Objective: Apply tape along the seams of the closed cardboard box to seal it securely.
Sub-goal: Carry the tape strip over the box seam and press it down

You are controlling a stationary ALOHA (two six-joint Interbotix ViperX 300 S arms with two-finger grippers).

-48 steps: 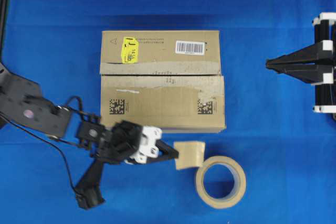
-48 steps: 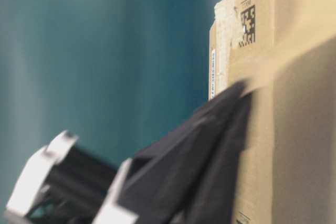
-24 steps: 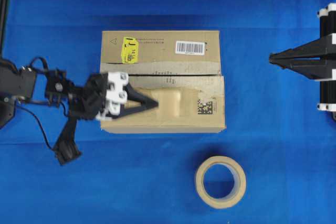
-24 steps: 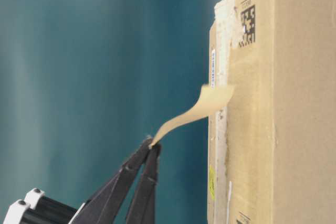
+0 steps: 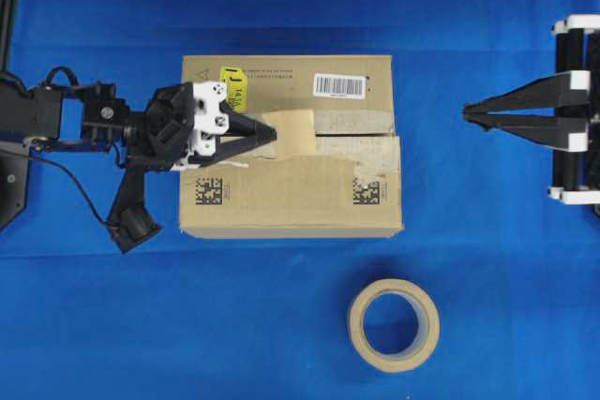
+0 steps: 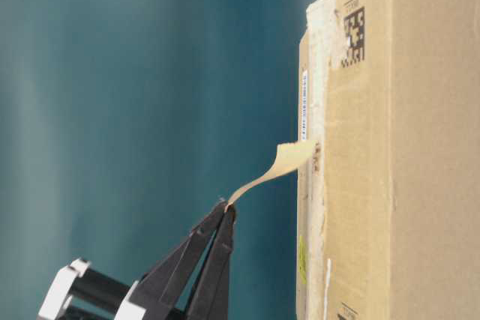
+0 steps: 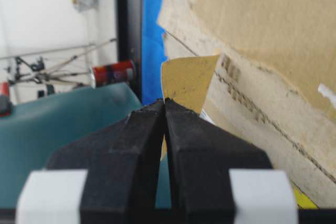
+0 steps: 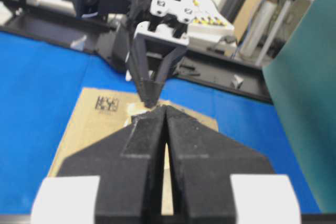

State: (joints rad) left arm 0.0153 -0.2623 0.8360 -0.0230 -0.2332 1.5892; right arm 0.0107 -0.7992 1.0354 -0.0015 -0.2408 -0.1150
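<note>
- My left gripper (image 5: 272, 135) has its jaws clamped on the tape (image 5: 292, 130), over the seams (image 5: 352, 135) of the cardboard box (image 5: 281, 199); the far edge seems to touch.
- My right gripper (image 5: 469, 112), jaws together, sits well right of the box.

Matt cardboard box (image 5: 281, 199), smooth paper tape (image 5: 291, 131)

One camera looks straight down; another sits low beside the cardboard box (image 5: 291, 144); both wrist cameras sight along their jaws toward it.
</note>
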